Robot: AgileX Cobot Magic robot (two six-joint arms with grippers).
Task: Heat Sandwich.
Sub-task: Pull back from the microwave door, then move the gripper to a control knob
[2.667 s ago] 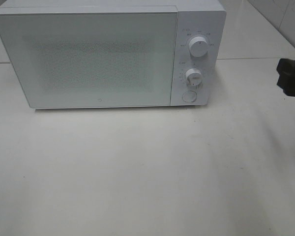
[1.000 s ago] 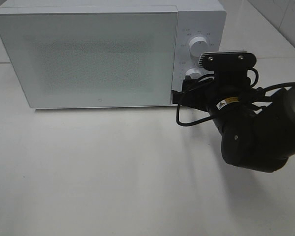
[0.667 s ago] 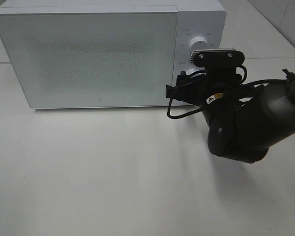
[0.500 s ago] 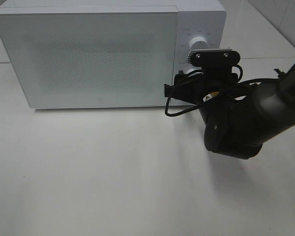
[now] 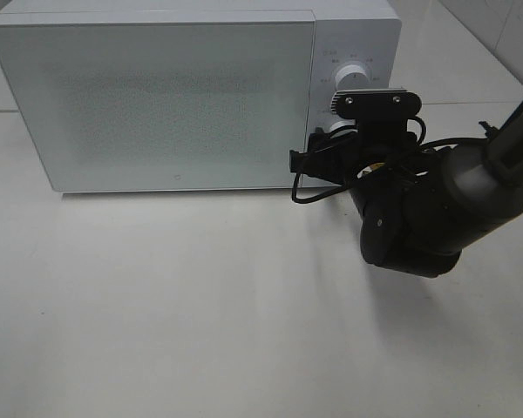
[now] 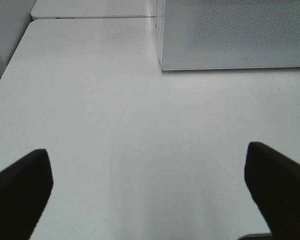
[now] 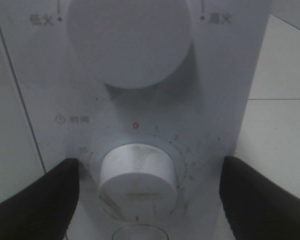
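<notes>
Table (image 5: 200,305), white and matte, carrying every item listed here. Left gripper (image 6: 145,152): seen in its own wrist view only, jaws spread wide, both dark fingers (image 6: 20,192) hanging over bare tabletop and touching nothing; a lower corner of the appliance shows beyond them. Microwave (image 5: 357,13): white box standing at the back of the table, front facing the high camera. Door (image 5: 157,104): takes up the left and middle of the front, shut, with a frosted speckled pane (nothing can be made out through it). Sandwich: not visible in any view, so its place, its heading and its long axis cannot be told. Control panel (image 5: 370,104): narrow white strip to the right of the door. Upper knob (image 5: 353,78): large, round and white, with small printed labels around it. Lower knob (image 7: 137,175): smaller, directly beneath the upper one, ringed by a numbered scale with a red zero at its top; the rim of a round button (image 7: 137,232) shows just below it. Right gripper (image 7: 151,165): close up against the panel, jaws spread, one finger on each side of the lower knob with a gap visible on both sides (no contact to be seen). Right arm (image 5: 418,218): black and bulky, reaching in from the right edge, its wrist camera bracket covering the lower part of the panel in the high view.
</notes>
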